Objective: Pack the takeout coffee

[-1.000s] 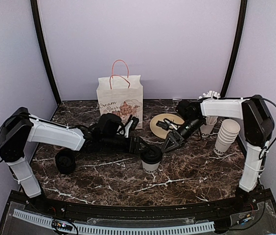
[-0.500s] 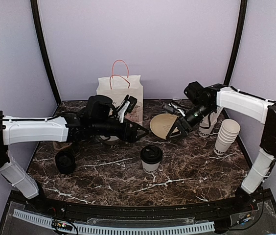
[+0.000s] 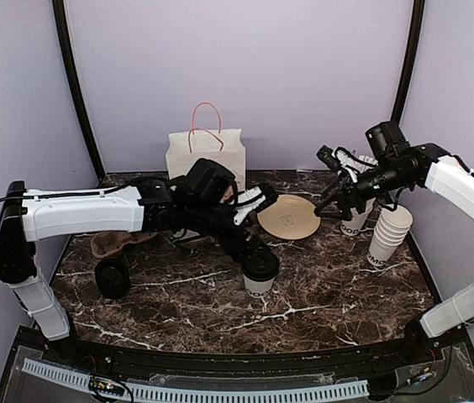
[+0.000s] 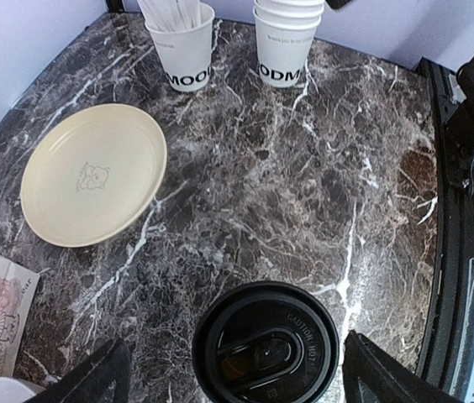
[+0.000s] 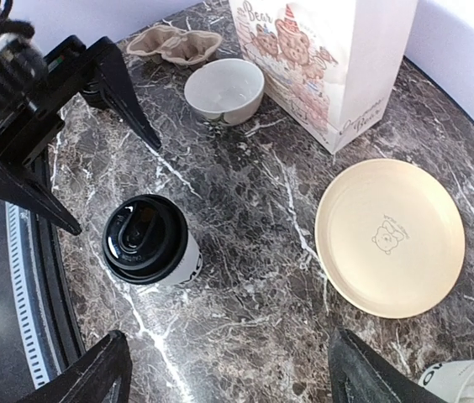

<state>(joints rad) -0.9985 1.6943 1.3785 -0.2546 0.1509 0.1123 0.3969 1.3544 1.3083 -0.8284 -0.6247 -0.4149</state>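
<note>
One takeout coffee [image 3: 260, 269], a white cup with a black lid, stands at the table's middle. It also shows in the left wrist view [image 4: 265, 344] and the right wrist view [image 5: 146, 239]. My left gripper [image 3: 250, 245] is open just above it, one finger on each side of the lid, not touching [image 4: 237, 340]. A stack of black lids [image 3: 113, 277] stands at the front left. My right gripper [image 3: 334, 198] [image 5: 229, 334] is open and empty, raised above the table right of the plate.
A paper bag [image 3: 206, 159] with pink handles stands at the back. A cream plate [image 3: 288, 216] lies right of it. A cup of sticks [image 3: 356, 217] and stacked lidless cups [image 3: 388, 235] stand far right. A brown cup carrier [image 3: 115, 244] and a lidless white cup [image 5: 224, 88] sit left.
My left gripper has risen above the lidded cup. My right gripper has pulled back up and to the right, away from the plate.
</note>
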